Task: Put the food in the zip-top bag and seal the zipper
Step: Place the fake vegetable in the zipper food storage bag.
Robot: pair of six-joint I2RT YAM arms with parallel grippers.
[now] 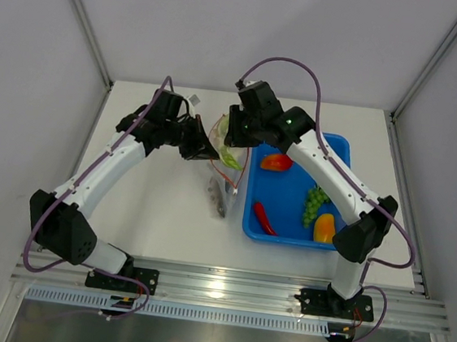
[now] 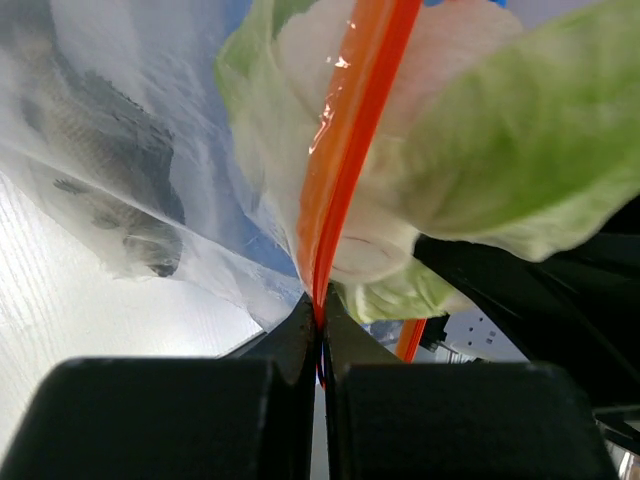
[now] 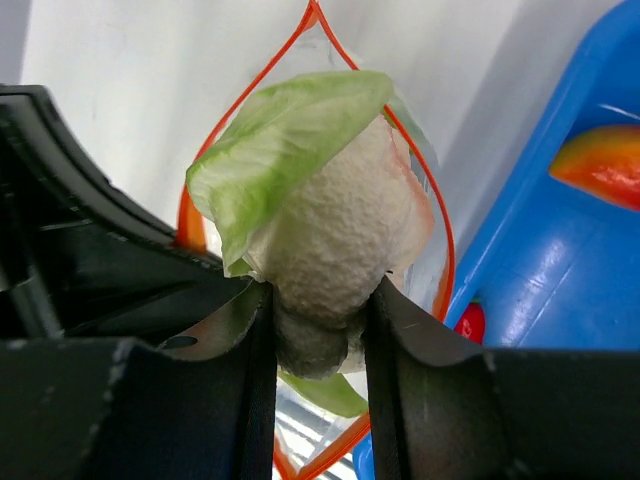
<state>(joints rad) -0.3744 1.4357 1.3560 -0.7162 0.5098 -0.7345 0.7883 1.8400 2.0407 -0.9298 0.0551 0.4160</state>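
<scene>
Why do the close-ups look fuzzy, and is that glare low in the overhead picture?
Top external: even light, and yes, glare on the metal rail. Left wrist: the zipper and cauliflower sit too close, so they blur; a glint shows on the strip. Right wrist: the cauliflower is fairly sharp, the dark right end effector soft.
</scene>
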